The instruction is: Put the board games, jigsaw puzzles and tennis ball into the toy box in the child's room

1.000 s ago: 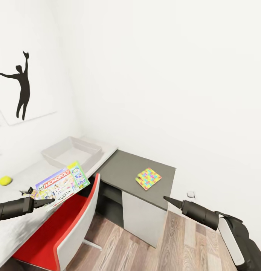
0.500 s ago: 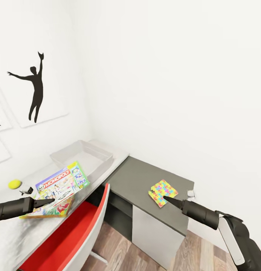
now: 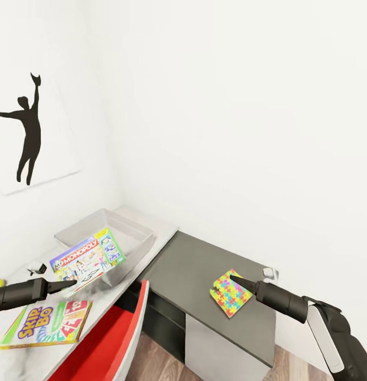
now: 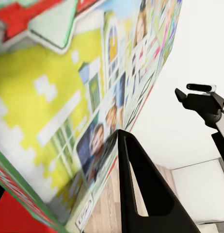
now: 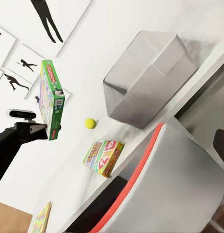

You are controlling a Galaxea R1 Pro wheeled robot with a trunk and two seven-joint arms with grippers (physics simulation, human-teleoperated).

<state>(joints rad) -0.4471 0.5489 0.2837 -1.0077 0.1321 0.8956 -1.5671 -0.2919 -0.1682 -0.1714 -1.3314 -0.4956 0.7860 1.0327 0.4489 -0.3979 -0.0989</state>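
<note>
1. On the long light-grey table [image 3: 146,233], at its far end by the corner, sits the toy box [image 3: 106,233], a shallow grey bin with sloping walls. What shows of its inside looks empty, though the held game box hides part of it in the head view.

2. In the air just in front of that bin, the Monopoly box [image 3: 88,260] hangs tilted from the left gripper [image 3: 64,286], whose jaws are closed on its near edge. It is a stiff, flat cardboard box, probably light. Pinched at one edge it will likely swing or sag, so a grip nearer the middle of a long side would be steadier.

3. Flat on the table near the robot lies the Skip-Bo box [image 3: 45,324]. It is rigid and thin, best taken by an overhanging edge.

4. On the lower dark-grey counter [image 3: 204,264] lies a jigsaw puzzle [image 3: 231,293], thin and likely to flex or come apart. The right gripper [image 3: 237,279] hovers over it; I cannot tell how its jaws stand.

5. Beyond the Skip-Bo box rests the tennis ball [image 5: 90,124], small and apt to roll.
</note>
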